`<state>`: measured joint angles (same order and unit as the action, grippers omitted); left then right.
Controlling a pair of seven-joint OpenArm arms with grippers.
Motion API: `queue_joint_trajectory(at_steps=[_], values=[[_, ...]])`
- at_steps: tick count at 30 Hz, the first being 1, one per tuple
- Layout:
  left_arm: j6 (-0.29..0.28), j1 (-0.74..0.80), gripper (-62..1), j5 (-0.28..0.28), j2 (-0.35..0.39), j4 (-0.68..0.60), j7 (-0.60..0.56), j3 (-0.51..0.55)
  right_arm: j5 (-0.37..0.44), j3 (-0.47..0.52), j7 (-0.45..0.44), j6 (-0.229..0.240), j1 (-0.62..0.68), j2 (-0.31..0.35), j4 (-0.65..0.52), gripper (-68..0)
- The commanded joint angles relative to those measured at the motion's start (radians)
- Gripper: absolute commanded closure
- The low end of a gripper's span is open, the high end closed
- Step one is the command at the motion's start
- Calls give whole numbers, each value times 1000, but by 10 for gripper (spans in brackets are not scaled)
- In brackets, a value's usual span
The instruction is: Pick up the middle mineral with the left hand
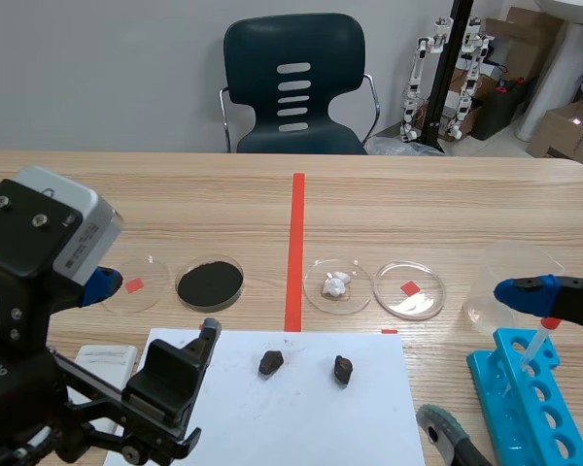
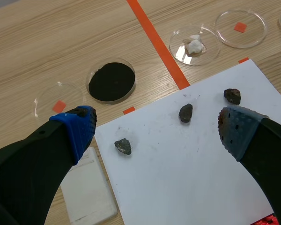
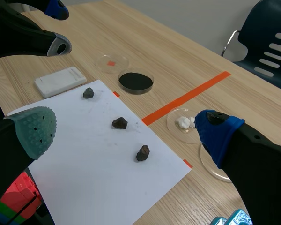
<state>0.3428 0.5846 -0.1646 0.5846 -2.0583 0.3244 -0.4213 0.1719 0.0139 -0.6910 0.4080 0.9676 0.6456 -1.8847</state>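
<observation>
Left gripper: fingers spread wide, nothing in them, hanging over the near-left part of the paper sheet. No contact with any rock.

Target is the middle rock, dark, lying flat on the sheet. Taking 12 o'clock as straight ahead of the gripper, it sits at about 2 o'clock from the gap's centre. That puts it ahead of the pad line, inside the finger span and nearer the right-hand finger than the blue left-hand pad. It's apart from both.

The row runs diagonally from that wrist: left rock at 8 o'clock from the target, close to the blue pad; right rock at 2 o'clock from the target, just ahead of the right-hand finger's tip.

From where I stand at the robot's end, the left rock is hidden behind the left arm; only the target and its right neighbour show.

Right gripper: also wide open, holding nothing, off the sheet's right side, by the blue rack.

Past the sheet, at 10 o'clock from the target, is a dish of black powder; at 12 o'clock is a dish with white lump, across the tape line. A white block lies just beside the sheet's left edge, under the left-hand finger.
</observation>
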Motion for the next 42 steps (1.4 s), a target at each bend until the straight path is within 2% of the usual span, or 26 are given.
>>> queue_joint_trajectory(at_steps=[1,31,35,42], values=[[2,0,-546,2,-7,-3,-13,-3,14,11,-15,1,-2,11,-7,-621],[2,0,-546,1,-8,-3,-7,-4,14,11,-15,1,-2,11,-7,-621],[6,-18,-546,2,-22,-3,68,-5,14,11,-15,1,-2,11,-7,-621],[6,-133,-546,5,-61,-2,305,-68,14,11,-15,1,-2,11,-7,-621]])
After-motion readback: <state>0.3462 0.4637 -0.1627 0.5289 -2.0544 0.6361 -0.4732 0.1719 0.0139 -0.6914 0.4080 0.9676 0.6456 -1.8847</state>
